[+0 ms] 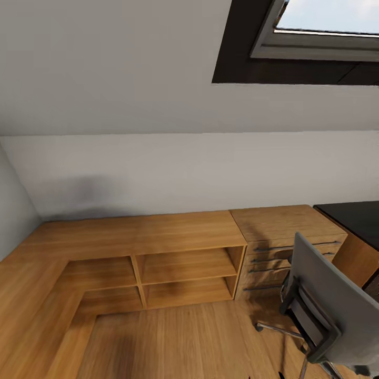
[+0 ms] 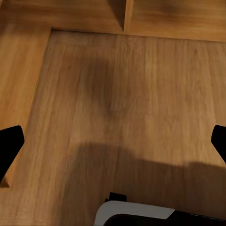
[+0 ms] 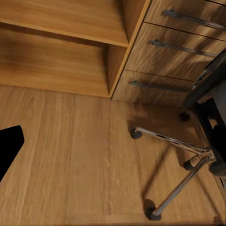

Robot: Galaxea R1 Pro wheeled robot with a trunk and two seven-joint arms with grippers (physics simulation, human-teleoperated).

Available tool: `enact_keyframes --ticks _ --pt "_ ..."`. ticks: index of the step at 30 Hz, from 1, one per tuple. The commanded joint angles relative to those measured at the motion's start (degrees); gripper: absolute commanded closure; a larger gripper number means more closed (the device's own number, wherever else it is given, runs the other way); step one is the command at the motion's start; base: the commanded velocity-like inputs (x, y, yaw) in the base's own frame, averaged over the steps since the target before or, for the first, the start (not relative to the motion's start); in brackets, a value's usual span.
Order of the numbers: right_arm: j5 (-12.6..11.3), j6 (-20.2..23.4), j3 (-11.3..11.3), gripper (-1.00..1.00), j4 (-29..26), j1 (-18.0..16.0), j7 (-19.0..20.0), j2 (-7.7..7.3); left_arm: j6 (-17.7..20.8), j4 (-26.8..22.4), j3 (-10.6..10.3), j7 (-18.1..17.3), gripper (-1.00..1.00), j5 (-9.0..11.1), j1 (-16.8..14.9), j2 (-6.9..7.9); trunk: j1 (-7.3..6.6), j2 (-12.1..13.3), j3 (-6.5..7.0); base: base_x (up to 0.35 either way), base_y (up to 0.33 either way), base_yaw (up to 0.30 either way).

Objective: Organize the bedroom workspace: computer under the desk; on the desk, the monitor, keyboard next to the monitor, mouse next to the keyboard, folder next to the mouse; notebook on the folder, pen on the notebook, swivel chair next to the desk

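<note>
Where floor shows, left pincer (image 2: 113, 141) wide, empty.

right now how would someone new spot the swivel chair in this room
Start at the low wooden shelving along the white wall, then move right past the wooden chest with long bar handles. The swivel chair stands in front of it: the one grey, padded piece, on a chrome star base with black castors.

The left gripper's (image 2: 113, 146) two flat matte black fingertips (image 2: 9, 147) showed as plain dark wedges without markings, screws or cables. Beneath them sat a rounded white body panel with a black rim and small black block (image 2: 134, 213). The right gripper's one visible black fingertip (image 3: 8, 147) looked equally flat, featureless and matte.
</note>
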Motion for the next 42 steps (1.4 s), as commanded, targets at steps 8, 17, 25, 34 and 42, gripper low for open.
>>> enact_keyframes --ticks 8,17,25,34,42 --pt "-0.24 -0.07 0.5 -1.0 -0.01 -0.04 -0.34 0.0 0.02 -0.01 -0.11 -0.52 -1.0 0.61 -0.03 0.01 0.05 -0.12 -0.6 0.219 0.187 -0.179" --pt "-0.18 -0.07 0.57 -1.0 0.02 -0.04 0.25 0.0 0.11 -0.01 -0.1 -0.52 -1.0 0.61 -0.03 0.01 0.05 -0.12 -0.68 0.229 0.19 -0.256" --pt "-0.11 -0.07 0.58 -1.0 0.09 -0.04 0.5 -0.01 0.11 -0.01 -0.09 -0.52 -1.0 0.61 -0.03 0.01 0.05 -0.12 -0.69 0.075 0.053 -0.277" --pt "0.01 -0.07 0.6 -1.0 0.16 -0.04 0.53 -0.08 0.17 -0.01 -0.15 -0.52 -1.0 0.61 -0.03 0.01 0.05 -0.12 -0.69 0.008 0.005 -0.28" --pt "0.1 -0.07 0.67 -1.0 0.17 -0.04 0.59 -0.09 0.18 -0.01 -0.15 -0.52 -1.0 0.61 -0.03 0.01 0.05 -0.12 -0.69 0.0 0.0 -0.281"
